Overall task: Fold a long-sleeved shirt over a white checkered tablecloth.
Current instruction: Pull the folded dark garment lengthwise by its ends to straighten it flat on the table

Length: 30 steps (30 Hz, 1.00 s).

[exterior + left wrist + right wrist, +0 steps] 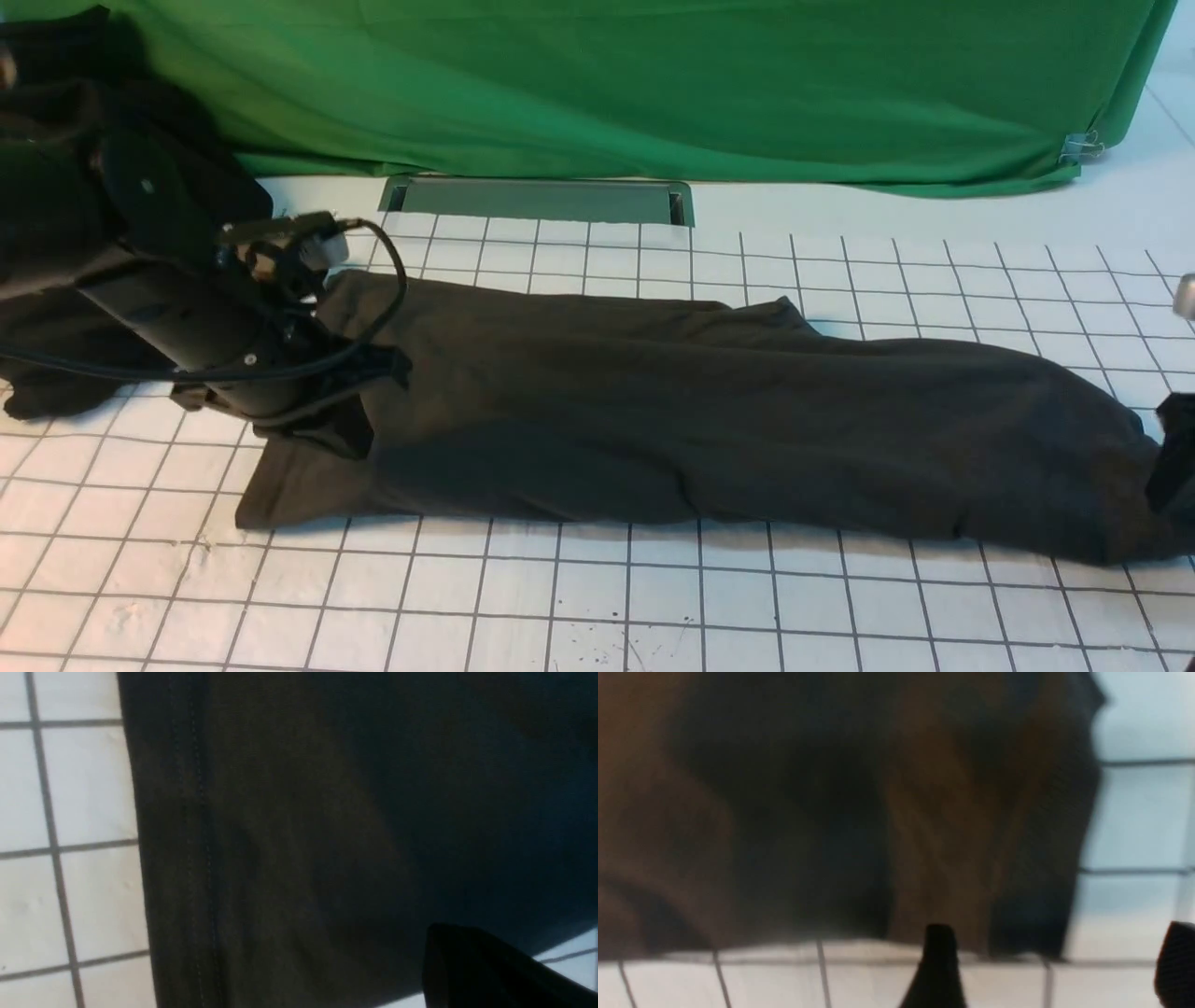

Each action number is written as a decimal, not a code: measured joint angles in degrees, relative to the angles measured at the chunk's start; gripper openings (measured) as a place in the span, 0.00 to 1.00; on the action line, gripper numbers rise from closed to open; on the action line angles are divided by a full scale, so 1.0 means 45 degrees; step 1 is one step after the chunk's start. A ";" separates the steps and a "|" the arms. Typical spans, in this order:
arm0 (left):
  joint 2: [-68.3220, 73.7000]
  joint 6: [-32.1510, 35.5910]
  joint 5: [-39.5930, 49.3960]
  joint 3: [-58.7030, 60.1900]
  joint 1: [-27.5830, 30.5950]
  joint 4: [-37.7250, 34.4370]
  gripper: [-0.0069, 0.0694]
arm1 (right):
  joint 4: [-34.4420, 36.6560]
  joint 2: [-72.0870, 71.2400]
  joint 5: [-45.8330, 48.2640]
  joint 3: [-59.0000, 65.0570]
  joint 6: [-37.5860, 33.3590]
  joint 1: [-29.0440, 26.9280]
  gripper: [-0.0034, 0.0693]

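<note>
Shirt (709, 420) lies on the tablecloth (597, 597), folded lengthwise into one long dark band. It runs from the left arm across to the right edge of the front view. The top surface is plain fabric, with loose wrinkles toward the right end. Left end is flat and square-cut, right end bunched and thicker.

Left gripper (378, 366) sits low on the shirt's left end, arm angled down from the left with a cable looped over it. The jaws are pressed together, with no cloth caught in them. Left wrist view: shirt (289, 835) fills most of the frame and a stitched hem line runs along its edge. Tablecloth (70, 812) squares lie beside it, and one dark fingertip (486, 970) shows in the corner.

Right gripper (1172, 457) is at the shirt's right end, mostly cut off by the frame edge. Right wrist view: gripper (1057, 970) is spread wide, fingertips (938, 961) well apart, holding nothing. The shirt's corner shows between the tips, with tablecloth beside it. View is blurred.

Behind: green drape (653, 84) across the back, a clip (1083, 147) at its right corner, and a slot (537, 200) in the tabletop just past the tablecloth. A black garment (42, 392) is heaped at far left, behind the left arm.
</note>
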 joint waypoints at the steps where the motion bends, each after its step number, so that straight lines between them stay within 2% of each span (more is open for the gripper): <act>1: 0.0379 -0.0002 -0.0010 0.0000 0.0000 0.0270 0.09 | 0.0166 0.0411 -0.0031 0.0000 -0.0188 0.0000 0.74; 2: 0.0445 -0.0002 -0.0010 0.0000 0.0000 0.0270 0.09 | 0.0214 0.0467 -0.0031 0.0000 -0.0224 0.0000 0.73; 5: 0.1159 -0.0045 0.0069 -0.0013 0.0000 0.0618 0.09 | 0.0277 0.1016 0.0090 0.0000 -0.0859 0.0000 0.44; 6: 0.1172 -0.0045 0.0069 -0.0013 0.0000 0.0625 0.09 | 0.0244 0.1033 0.0104 0.0000 -0.0882 0.0000 0.39; 7: 0.1170 -0.0088 0.0069 -0.0013 0.0000 0.0666 0.09 | 0.0058 0.1033 0.0091 0.0000 -0.0822 -0.0032 0.23; 9: 0.1186 -0.0088 0.0021 -0.0023 0.0000 0.0666 0.09 | -0.0349 0.0979 0.0090 -0.0050 -0.0616 -0.0060 0.12; 10: 0.1186 -0.0100 0.0007 -0.0023 0.0000 0.0680 0.09 | -0.0632 0.0951 0.0106 -0.0100 -0.0541 -0.0065 0.11; 15: 0.1186 -0.0100 -0.0001 -0.0023 0.0000 0.0694 0.09 | -0.1315 0.0951 0.0538 -0.0569 -0.0516 -0.0150 0.11; 18: 0.1186 -0.0100 -0.0001 -0.0023 0.0000 0.0682 0.09 | -0.1432 0.0951 0.0578 -0.0735 -0.0516 -0.0165 0.14; 20: 0.1186 -0.0100 0.0028 -0.0023 0.0000 0.0707 0.09 | -0.1580 0.0951 0.0627 -0.0907 -0.0417 -0.0167 0.26; 22: 0.1139 -0.0100 0.0132 -0.0023 0.0000 0.0761 0.09 | -0.1864 0.0951 0.1180 -0.1226 -0.0222 -0.0191 0.44; 25: 0.0785 -0.0144 0.0547 -0.0010 0.0000 0.1114 0.09 | -0.2025 0.0874 0.2297 -0.1883 -0.0004 -0.0191 0.64; 28: -0.0050 -0.0380 0.0808 0.0050 0.0000 0.1393 0.09 | -0.2025 0.0279 0.2548 -0.2362 0.0454 -0.0076 0.68; 30: -0.0767 -0.0424 0.0794 0.0064 0.0000 0.1427 0.09 | -0.1553 -0.0310 0.2357 -0.2685 0.0086 0.0201 0.65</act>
